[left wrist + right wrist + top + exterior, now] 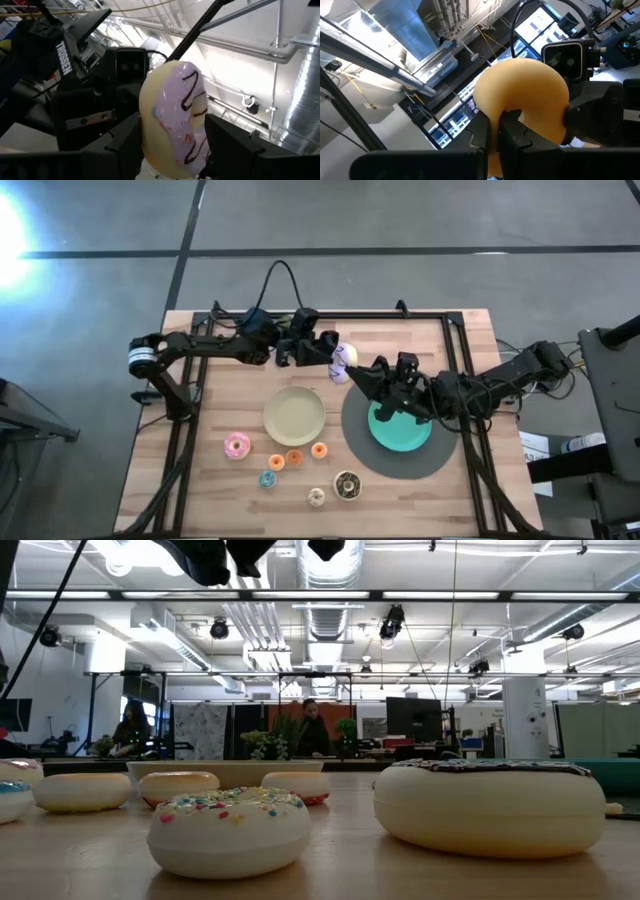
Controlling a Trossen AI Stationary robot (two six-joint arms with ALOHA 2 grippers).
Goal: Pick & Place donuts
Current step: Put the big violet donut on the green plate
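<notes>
The left gripper (322, 352) is raised over the table's (455, 480) far middle. Its fingers (235, 145) are parted around a donut with lilac icing and dark squiggles (175, 117), which stands on edge between them. From above, that lilac donut (343, 362) shows just right of the left gripper and just left of the right gripper (362, 372).

The beige plate (295, 415) near the centre holds nothing. Loose on the wood in front of it lie a pink donut (237, 445), a blue mini (268, 479), two orange minis (277, 462) (294, 457), a third orange one (319, 449), a cream mini (316, 497) and a chocolate donut (347, 484).

Right of the beige plate, a teal plate (400, 433) sits on a dark round mat (375, 460); the right arm crosses above it, hiding part of it.

The right gripper's fingers (512, 132) press a yellow-tan rounded donut (522, 92). Whether this is the lilac donut's underside I cannot tell.
</notes>
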